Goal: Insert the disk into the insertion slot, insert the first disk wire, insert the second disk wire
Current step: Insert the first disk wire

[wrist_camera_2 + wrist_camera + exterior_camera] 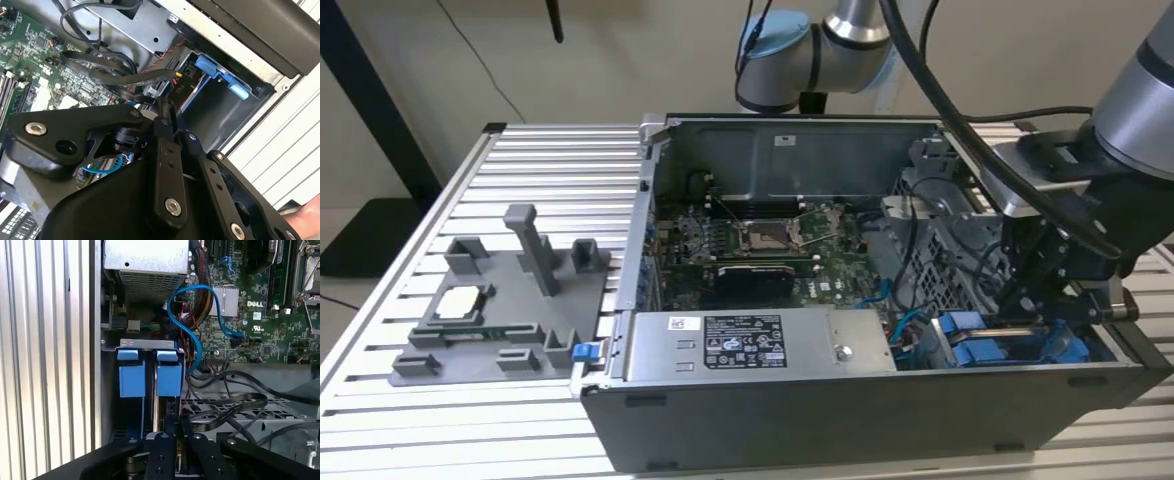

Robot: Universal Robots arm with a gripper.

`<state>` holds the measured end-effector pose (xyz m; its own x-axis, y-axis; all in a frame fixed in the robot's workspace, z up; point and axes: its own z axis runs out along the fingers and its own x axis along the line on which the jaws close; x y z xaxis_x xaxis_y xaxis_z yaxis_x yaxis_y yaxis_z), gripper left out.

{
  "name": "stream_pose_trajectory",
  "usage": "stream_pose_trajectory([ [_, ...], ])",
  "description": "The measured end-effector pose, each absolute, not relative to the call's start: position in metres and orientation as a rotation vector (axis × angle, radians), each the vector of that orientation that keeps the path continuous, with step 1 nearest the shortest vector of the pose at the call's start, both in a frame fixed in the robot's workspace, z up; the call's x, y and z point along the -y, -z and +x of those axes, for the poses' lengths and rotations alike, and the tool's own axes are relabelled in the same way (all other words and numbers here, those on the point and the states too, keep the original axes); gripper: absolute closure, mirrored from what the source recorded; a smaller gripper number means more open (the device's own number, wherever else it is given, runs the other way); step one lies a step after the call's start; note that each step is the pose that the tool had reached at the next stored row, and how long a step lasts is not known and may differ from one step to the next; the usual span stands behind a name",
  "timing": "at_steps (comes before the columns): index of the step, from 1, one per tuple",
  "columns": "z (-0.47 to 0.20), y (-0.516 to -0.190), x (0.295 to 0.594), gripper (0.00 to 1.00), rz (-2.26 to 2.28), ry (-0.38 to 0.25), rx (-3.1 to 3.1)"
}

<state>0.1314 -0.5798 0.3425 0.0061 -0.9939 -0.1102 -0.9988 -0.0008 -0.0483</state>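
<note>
Exterior view: hand [1027, 318], grip state unclear, low in insertion slot [1014, 345], walls close.

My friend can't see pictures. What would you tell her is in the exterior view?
A robot arm's black gripper reaches down into the exterior view's right end of an open computer case, right by the blue plastic tabs of the insertion slot. The case sits on a ribbed metal table, with a grey holder tray beside it on the exterior view's left.
</note>
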Motion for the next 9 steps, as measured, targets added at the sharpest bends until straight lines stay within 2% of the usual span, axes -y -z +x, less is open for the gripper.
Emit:
stream_pose_trajectory([
  [8, 0.1331, -0.3344, 0.5798, 1.00, -2.140, -0.066, -2.143],
  [9, 0.1332, -0.3335, 0.5797, 0.00, -2.138, -0.069, -2.142],
])
